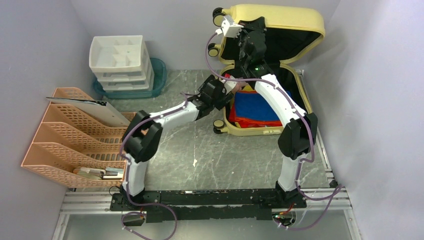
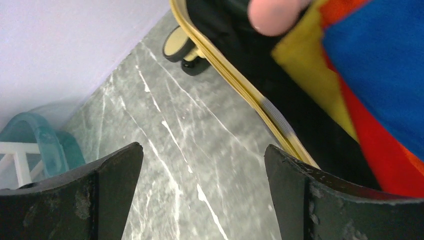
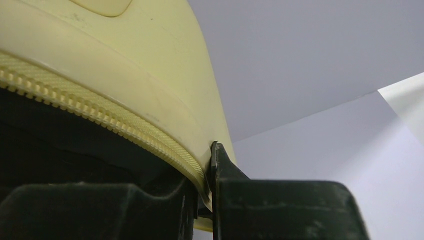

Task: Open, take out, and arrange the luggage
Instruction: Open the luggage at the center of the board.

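Observation:
The pale yellow luggage lies open at the back right, its lid raised and its black lining showing. Folded blue cloth over red and yellow cloth fills the base. My right gripper is shut on the lid's zipper edge, one finger inside and one outside, and holds it up; in the right wrist view the grip pinches the rim. My left gripper stands open and empty over the marble floor, just left of the base's yellow rim and near a wheel. A pink object shows inside.
A white drawer unit sits on a teal tray at the back left. A peach file rack with papers fills the left side. Grey walls close in all round. The teal tray's edge also shows in the left wrist view.

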Tool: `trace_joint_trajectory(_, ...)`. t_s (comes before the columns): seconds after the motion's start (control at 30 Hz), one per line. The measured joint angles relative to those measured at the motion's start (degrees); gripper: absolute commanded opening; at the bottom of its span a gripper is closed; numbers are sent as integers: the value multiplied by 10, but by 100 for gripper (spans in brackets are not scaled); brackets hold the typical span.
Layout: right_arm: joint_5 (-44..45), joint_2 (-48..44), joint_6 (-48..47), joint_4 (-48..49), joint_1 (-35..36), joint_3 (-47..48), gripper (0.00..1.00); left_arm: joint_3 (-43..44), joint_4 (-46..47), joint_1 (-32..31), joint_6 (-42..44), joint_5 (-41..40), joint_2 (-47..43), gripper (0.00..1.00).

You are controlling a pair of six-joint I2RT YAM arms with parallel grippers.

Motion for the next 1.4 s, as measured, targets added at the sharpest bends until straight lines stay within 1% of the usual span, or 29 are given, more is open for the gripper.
trace_joint_trajectory(0.1,1,0,6,-3,2,0,11,-61,-9,-10,6,43,-74,96)
trace_joint_trajectory(0.17,2,0,9,-5,4,0,11,-87,-16,-14,12,75,-118,96)
trace_joint_trajectory(0.2,4,0,10,-7,5,0,10,-103,-16,-16,18,100,-145,96)
trace_joint_trajectory(0.27,5,-1,14,-9,7,0,10,-123,-20,-19,26,141,-184,96)
trace_joint_trajectory(0.37,6,-2,19,-16,7,3,10,-130,-28,-23,31,202,-215,96)
trace_joint_trajectory(0.47,7,-2,25,-30,7,11,10,-130,-32,-35,30,252,-213,96)
trace_joint_trajectory(0.6,9,-2,33,-46,7,19,9,-126,-47,-66,28,295,-180,96)
trace_joint_trajectory(0.77,10,-3,41,-61,7,25,6,-113,-63,-97,25,339,-123,96)
trace_joint_trajectory(0.9,10,-7,45,-72,7,25,4,-103,-75,-113,23,356,-88,94)
trace_joint_trajectory(0.97,10,-8,47,-74,7,25,3,-94,-78,-118,23,357,-73,88)
trace_joint_trajectory(1.03,11,-9,48,-75,7,25,3,-83,-78,-123,21,357,-60,79)
trace_joint_trajectory(1.07,11,-9,48,-76,7,25,3,-78,-79,-125,21,359,-54,73)
trace_joint_trajectory(1.17,11,-10,49,-78,7,25,3,-72,-79,-130,18,367,-45,49)
trace_joint_trajectory(1.3,11,-10,49,-80,7,25,2,-71,-75,-133,35,372,-43,23)
trace_joint_trajectory(1.33,11,-10,49,-80,7,26,2,-71,-72,-132,38,372,-43,17)
trace_joint_trajectory(1.4,12,-10,52,-85,7,29,2,-71,-69,-132,54,377,-43,11)
